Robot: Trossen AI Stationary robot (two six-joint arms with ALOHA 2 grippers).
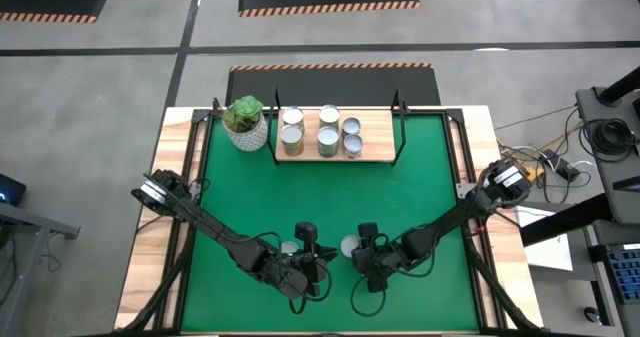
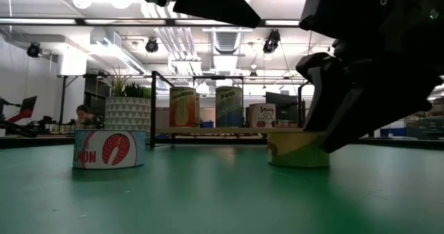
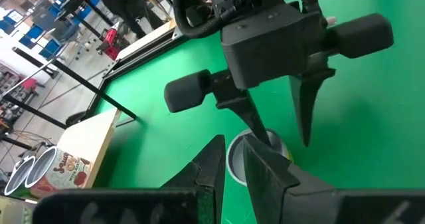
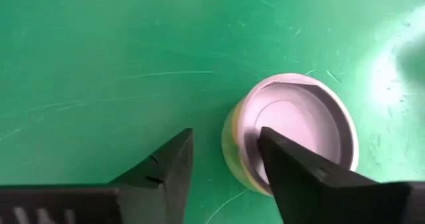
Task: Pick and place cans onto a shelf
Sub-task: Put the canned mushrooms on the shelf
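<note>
the green mat [image 1: 420,187] fills the middle of the high view. on its upper edge sits the shelf [image 1: 378,150], carrying six cans [image 1: 328,129], with the plant pot [image 1: 246,125] at its left end. low in that frame, the right gripper [image 4: 222,159] hangs over a yellow-labelled can [image 4: 299,127], fingers parted, one overlapping its rim. the left gripper [image 3: 231,165] is nearly closed, empty. a salmon can [image 2: 109,148] stands at the low view's left.

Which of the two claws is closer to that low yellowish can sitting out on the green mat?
The right one. The right gripper is right over the yellowish can, one finger across its rim. The left gripper is further off, higher above the mat.
</note>
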